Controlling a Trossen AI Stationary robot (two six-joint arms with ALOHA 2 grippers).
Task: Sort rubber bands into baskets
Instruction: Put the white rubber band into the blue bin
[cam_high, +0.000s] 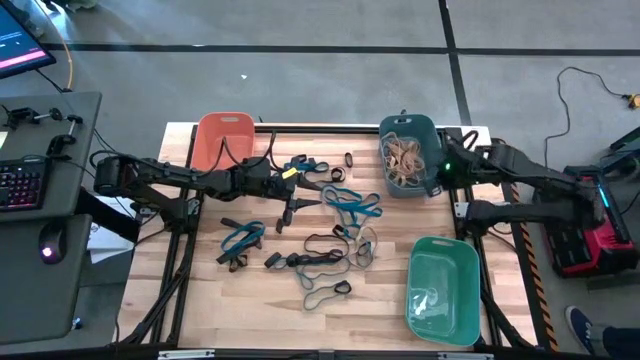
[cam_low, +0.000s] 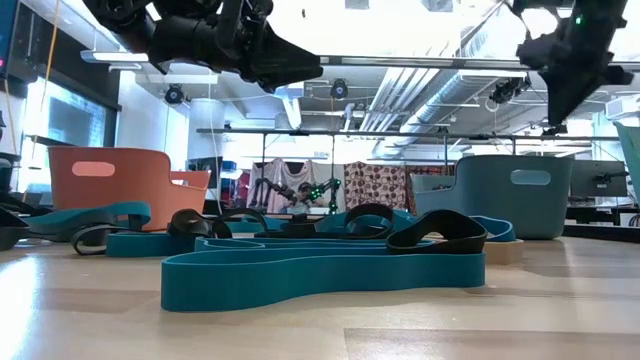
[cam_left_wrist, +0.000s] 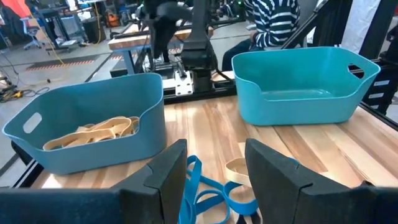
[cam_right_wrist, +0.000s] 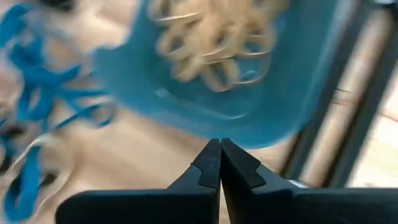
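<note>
The left gripper (cam_high: 300, 204) hangs over the middle of the wooden table (cam_high: 200, 290), jaws parted and empty, above a tangle of thin blue rubber bands (cam_high: 352, 204). More blue and black loops lie scattered nearby. The right gripper (cam_right_wrist: 220, 163), jaws pressed together holding nothing, hovers by the dark teal-blue plastic tub (cam_high: 425, 131), which holds tan bands (cam_high: 404, 155). The orange-salmon tub (cam_high: 222, 129) and the lighter green tub (cam_high: 443, 290) sit apart.

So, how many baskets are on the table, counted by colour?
Orange-salmon basket: 1
Dark teal-blue basket, with tan rubber bands inside: 1
Lighter green basket: 1
Total: 3 baskets
</note>
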